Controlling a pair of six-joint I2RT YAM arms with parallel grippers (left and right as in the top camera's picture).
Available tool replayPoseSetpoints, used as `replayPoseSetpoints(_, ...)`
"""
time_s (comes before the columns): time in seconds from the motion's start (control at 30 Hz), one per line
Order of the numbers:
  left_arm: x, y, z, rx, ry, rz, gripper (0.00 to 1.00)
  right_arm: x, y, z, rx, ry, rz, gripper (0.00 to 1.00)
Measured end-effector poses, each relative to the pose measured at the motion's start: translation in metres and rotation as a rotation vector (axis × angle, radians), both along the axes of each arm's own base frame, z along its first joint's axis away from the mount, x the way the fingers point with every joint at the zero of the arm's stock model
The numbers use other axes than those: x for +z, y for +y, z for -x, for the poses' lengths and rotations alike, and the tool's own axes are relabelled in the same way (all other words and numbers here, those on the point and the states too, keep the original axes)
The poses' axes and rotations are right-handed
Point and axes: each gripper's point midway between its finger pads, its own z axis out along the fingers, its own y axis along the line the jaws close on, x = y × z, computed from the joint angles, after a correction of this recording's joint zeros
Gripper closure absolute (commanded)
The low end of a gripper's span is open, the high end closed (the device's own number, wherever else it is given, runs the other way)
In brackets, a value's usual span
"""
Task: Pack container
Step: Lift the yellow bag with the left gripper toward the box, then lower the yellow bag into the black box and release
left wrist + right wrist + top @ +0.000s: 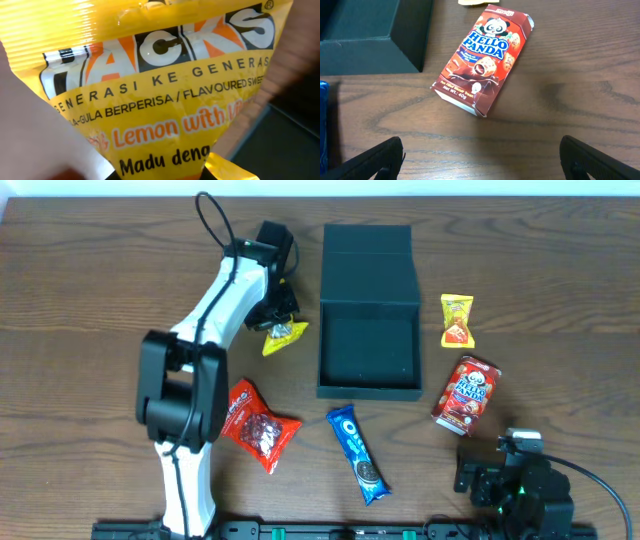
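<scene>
The container [368, 385], a dark teal-black box, lies open at the table's middle with its lid [368, 262] folded back; its inside shows nothing in it. My left gripper [276, 315] is shut on a yellow Hacks lemon sweet packet [284, 335] just left of the container; the packet fills the left wrist view [165, 80]. My right gripper [500, 470] is open and empty at the front right, its fingertips [480, 155] wide apart above bare wood. A Hello Panda box [482, 57] lies ahead of it, also seen in the overhead view [466, 393].
A second yellow sweet packet [457, 320] lies right of the container. A blue Oreo pack [358, 452] lies in front of it. A red snack packet [256, 425] lies beside the left arm's base. The container's corner shows in the right wrist view [395, 45].
</scene>
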Motion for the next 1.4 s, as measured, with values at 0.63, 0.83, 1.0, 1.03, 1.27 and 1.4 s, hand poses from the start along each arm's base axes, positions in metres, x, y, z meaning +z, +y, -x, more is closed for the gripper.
replayPoseSetpoints(0.63, 0.131, -0.122, 0.083, -0.399, -0.287, 0.019, 0.88, 0.0, 0.0, 0.0, 0.0, 0.0, 0.0, 0.01)
replayPoseSetpoints(0.83, 0.112, -0.173, 0.092, -0.501, -0.263, 0.029, 0.89, 0.0, 0.0, 0.0, 0.0, 0.0, 0.0, 0.01)
replayPoseSetpoints(1.0, 0.086, -0.207, 0.087, -0.542, -0.206, 0.057, 0.95, 0.0, 0.0, 0.0, 0.0, 0.0, 0.0, 0.01)
replayPoseSetpoints(1.03, 0.081, -0.212, 0.086, -0.543, -0.198, 0.061, 0.94, 0.0, 0.0, 0.0, 0.0, 0.0, 0.0, 0.01)
replayPoseSetpoints(1.27, 0.06, -0.231, 0.082, -0.507, -0.143, 0.1, 0.94, 0.0, 0.0, 0.0, 0.0, 0.0, 0.0, 0.01)
replayPoseSetpoints(1.4, 0.053, -0.233, 0.083, -0.473, -0.118, 0.109, 0.94, 0.0, 0.0, 0.0, 0.0, 0.0, 0.0, 0.01)
